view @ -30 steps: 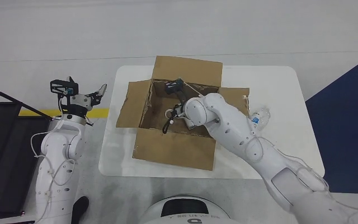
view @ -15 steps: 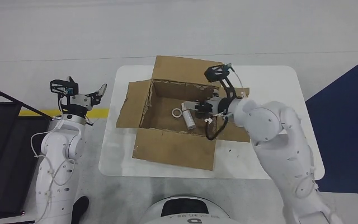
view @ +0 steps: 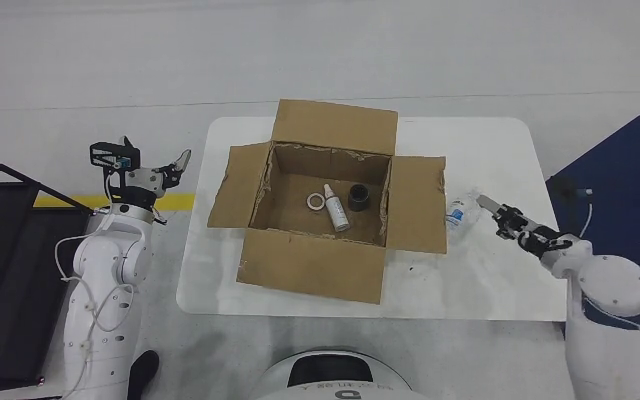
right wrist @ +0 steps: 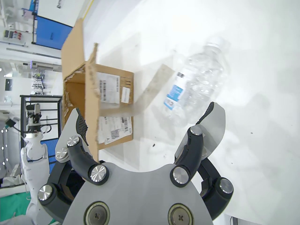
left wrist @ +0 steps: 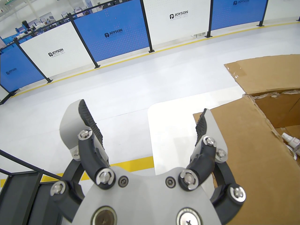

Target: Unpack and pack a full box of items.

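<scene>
An open cardboard box (view: 300,265) sits mid-table with its flaps spread. Inside lie a tape roll (view: 316,201), a white spray bottle (view: 335,210) and a black cup (view: 358,200). A clear plastic water bottle (view: 460,209) (right wrist: 195,87) lies on the table just right of the box's right flap. My right gripper (view: 490,207) (right wrist: 146,115) hovers open, empty, just right of that bottle. My left gripper (view: 155,165) (left wrist: 143,115) is open and empty, held off the table's left edge, pointing forward.
The white table (view: 490,280) has bare room at the right and front. A dark frame (view: 20,260) stands on the floor at the far left. Yellow floor tape (view: 190,201) runs beside the left gripper.
The right arm has pulled out of the box and swung right, past the flap, to beside the water bottle. The box contents are now uncovered. The left arm has stayed still.
</scene>
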`<control>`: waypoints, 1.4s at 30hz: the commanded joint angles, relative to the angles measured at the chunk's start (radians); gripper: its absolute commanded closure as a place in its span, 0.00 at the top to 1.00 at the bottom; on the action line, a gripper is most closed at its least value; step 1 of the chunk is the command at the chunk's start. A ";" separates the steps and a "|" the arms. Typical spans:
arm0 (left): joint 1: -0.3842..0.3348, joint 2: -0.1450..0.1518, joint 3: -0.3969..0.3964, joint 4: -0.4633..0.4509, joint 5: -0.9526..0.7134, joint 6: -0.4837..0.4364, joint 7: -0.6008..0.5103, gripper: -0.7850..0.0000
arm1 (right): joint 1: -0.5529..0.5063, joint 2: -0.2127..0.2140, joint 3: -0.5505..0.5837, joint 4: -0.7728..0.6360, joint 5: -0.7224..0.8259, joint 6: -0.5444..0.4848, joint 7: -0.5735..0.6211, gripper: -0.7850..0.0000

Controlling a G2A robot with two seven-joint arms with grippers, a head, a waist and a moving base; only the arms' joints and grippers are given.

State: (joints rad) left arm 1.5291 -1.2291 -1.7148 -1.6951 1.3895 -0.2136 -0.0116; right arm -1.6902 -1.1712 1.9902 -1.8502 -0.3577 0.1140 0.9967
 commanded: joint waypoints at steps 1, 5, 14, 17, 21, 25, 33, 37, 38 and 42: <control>0.000 0.000 0.000 0.000 0.000 0.000 0.000 1.00 | 0.056 0.007 -0.033 0.060 -0.053 0.042 0.030 1.00; 0.000 0.000 0.000 0.000 0.000 0.000 0.000 1.00 | 0.193 0.020 -0.157 0.171 -0.239 0.164 0.083 1.00; 0.000 0.000 0.000 0.000 0.000 0.000 0.000 1.00 | 0.419 0.025 -0.394 0.356 -0.499 0.289 0.211 1.00; 0.000 0.000 0.000 0.000 0.000 0.000 0.000 1.00 | 0.474 0.024 -0.453 0.417 -0.570 0.333 0.247 1.00; 0.000 0.000 0.000 0.000 0.000 0.000 0.000 1.00 | 0.530 0.021 -0.499 0.484 -0.604 0.360 0.284 0.76; 0.000 0.000 0.000 0.000 0.000 0.000 0.000 1.00 | 0.569 0.020 -0.528 0.544 -0.632 0.373 0.329 0.42; 0.000 0.000 0.000 0.000 0.000 0.000 0.000 1.00 | 0.536 0.026 -0.468 0.524 -0.569 0.378 0.287 0.00; 0.000 0.000 0.000 0.000 0.000 0.000 0.000 1.00 | 0.494 0.033 -0.405 0.500 -0.523 0.384 0.261 0.00; 0.000 0.000 0.000 0.000 0.000 0.000 0.000 1.00 | 0.485 0.035 -0.386 0.497 -0.509 0.382 0.253 0.00; 0.000 0.000 0.000 0.000 0.000 0.000 0.000 1.00 | 0.426 0.043 -0.283 0.466 -0.401 0.344 0.199 0.00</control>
State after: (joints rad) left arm 1.5291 -1.2291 -1.7148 -1.6951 1.3895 -0.2136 -0.0116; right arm -1.2476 -1.1301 1.6771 -1.3750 -0.7926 0.4705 1.2098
